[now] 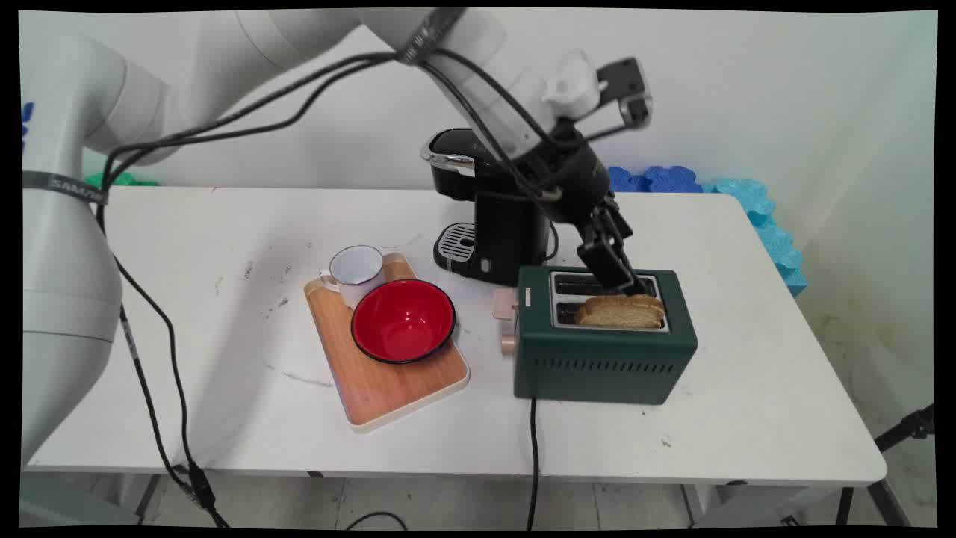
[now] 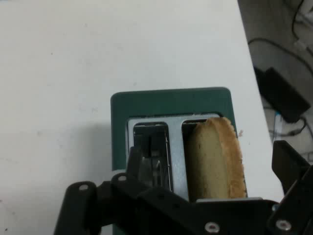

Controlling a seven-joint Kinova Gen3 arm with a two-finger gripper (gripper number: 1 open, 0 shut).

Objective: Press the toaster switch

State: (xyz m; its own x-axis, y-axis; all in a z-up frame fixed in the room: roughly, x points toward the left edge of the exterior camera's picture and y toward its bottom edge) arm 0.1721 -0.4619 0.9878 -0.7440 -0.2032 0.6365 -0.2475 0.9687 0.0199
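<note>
1. Well left of the toaster [image 1: 597, 366] lies a wooden board [image 1: 396, 396]. A white mug [image 1: 357, 273] stands on its far corner, and a red bowl [image 1: 403, 321] sits beside the mug on the side nearer the toaster.
2. Just behind the toaster's left end stands a black coffee machine [image 1: 493, 224], apart from the toaster.
3. The toaster is dark green, with its lever knobs on the end that faces the board and two slots on top. The far slot is empty.
4. A slice of toast [image 1: 621, 312] stands in the near slot, its top raised above the toaster's lid.
5. The gripper [image 1: 631, 284] reaches down onto the toaster's top, right by the toast.
6. In the hand view the fingers [image 2: 135, 164] are spread wide. One is at the empty slot and the other is past the toast's crust, so the slice lies between them.
7. Nothing is gripped. Whether either finger touches the toast or the toaster I cannot tell.
</note>
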